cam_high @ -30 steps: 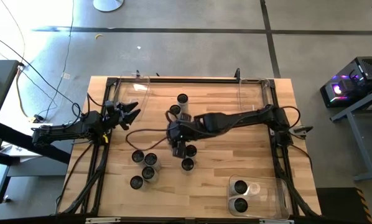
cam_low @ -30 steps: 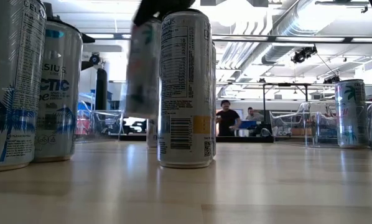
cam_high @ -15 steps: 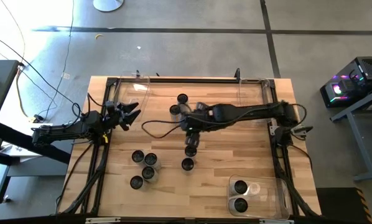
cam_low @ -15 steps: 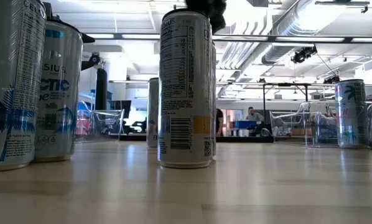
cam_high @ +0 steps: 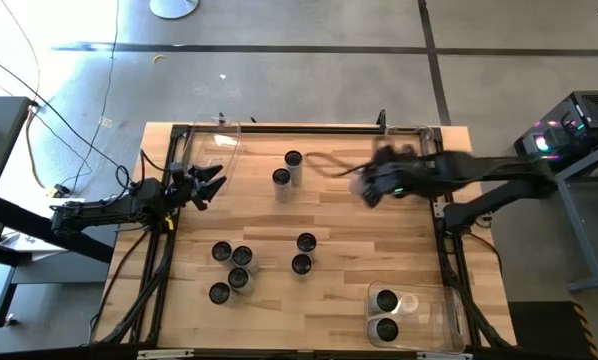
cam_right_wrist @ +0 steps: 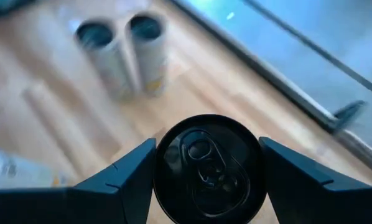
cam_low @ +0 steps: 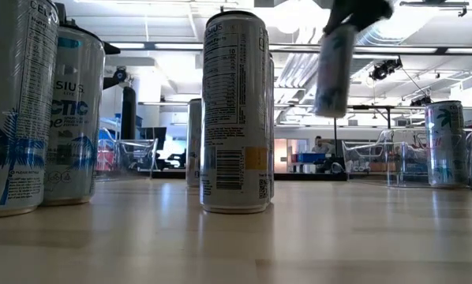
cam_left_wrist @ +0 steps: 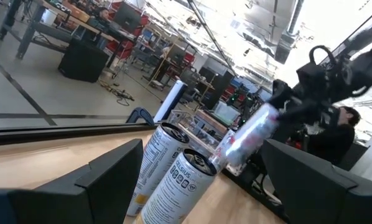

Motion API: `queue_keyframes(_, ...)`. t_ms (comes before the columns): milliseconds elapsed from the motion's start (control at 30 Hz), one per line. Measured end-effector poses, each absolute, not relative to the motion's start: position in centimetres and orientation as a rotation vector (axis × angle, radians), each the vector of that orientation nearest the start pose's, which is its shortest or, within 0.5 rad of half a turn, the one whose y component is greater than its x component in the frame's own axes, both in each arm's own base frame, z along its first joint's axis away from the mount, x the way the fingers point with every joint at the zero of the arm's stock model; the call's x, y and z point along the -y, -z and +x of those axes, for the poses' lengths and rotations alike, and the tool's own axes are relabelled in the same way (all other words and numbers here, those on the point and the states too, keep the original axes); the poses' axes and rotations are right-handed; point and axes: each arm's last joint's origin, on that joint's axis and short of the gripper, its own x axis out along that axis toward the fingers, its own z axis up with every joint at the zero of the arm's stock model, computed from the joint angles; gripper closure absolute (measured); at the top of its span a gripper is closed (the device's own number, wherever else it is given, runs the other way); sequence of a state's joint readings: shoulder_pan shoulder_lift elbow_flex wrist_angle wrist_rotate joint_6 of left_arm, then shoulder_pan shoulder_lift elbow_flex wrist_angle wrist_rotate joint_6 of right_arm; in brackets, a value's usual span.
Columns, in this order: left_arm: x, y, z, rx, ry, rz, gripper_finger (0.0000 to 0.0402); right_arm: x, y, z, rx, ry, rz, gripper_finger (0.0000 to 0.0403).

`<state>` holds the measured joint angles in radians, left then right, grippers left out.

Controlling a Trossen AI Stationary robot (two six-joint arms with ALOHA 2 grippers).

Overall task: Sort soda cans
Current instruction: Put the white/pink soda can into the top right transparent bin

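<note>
Several slim silver-white soda cans stand on their bases on the wooden table (cam_high: 359, 250): two at the far middle (cam_high: 287, 170), two in the middle (cam_high: 303, 253) and a cluster at the near left (cam_high: 231, 270). My right gripper (cam_high: 379, 180) is over the table's far right, shut on one soda can (cam_low: 335, 75) held in the air. At the table's left edge my left gripper (cam_high: 207, 180) waits open, pointing level across the table. My right gripper pinches the can between its two fingers (cam_right_wrist: 120, 180), one on each side of the can's wall just below the dark top (cam_right_wrist: 208, 168). The fingers come slanting down from above. The can hangs tilted below them (cam_low: 333, 87), clear of the table.
A clear bin (cam_high: 434, 318) at the near right corner holds two cans (cam_high: 385, 314). More clear bins stand at the far left (cam_high: 224, 140) and far right (cam_high: 404, 140) corners. Bare wood lies in the table's right half.
My right gripper has swung from the table's middle toward the right and far edges and has risen, rolling its wrist. It carries the can along, which now hangs tilted well above the table.
</note>
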<state>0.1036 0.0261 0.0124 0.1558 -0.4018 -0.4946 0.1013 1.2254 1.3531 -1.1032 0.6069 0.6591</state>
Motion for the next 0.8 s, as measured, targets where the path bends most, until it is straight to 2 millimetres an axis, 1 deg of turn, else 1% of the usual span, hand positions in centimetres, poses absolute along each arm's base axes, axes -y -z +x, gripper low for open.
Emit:
queue_keyframes(100, -2.1, -18.1, 9.4, 0.266, -0.462, -0.505, 0.0078, 0.2, -38.0, 18.3, -0.652, 0.830, 0.307, 0.0165)
queue_keyframes(167, -2.1, -18.1, 9.4, 0.270, -0.461, -0.505, 0.0078, 0.7, -38.3, 16.4, -0.639, 0.898, 0.321, 0.0165)
queue_keyframes(300, -2.1, -18.1, 9.4, 0.271, -0.461, -0.505, 0.0078, 1.3, -38.6, 14.2, -0.631, 0.977, 0.358, 0.0165)
queue_keyframes(400, -2.1, -18.1, 9.4, 0.270, -0.461, -0.506, 0.0078, 1.6, -38.3, 13.5, -0.675, 1.020, 0.366, 0.0165)
queue_keyframes(600, -2.1, -18.1, 9.4, 0.271, -0.461, -0.506, 0.0078, 2.3, -37.5, 13.6, -0.760, 1.080, 0.331, 0.0165)
queue_keyframes(667, -2.1, -18.1, 9.4, 0.271, -0.461, -0.505, 0.0078, 2.5, -36.5, 13.8, -0.815, 1.072, 0.326, 0.0165)
queue_keyframes(800, -2.1, -18.1, 9.4, 0.271, -0.461, -0.506, 0.0078, 3.0, -33.4, 14.0, -0.926, 1.026, 0.369, 0.0165)
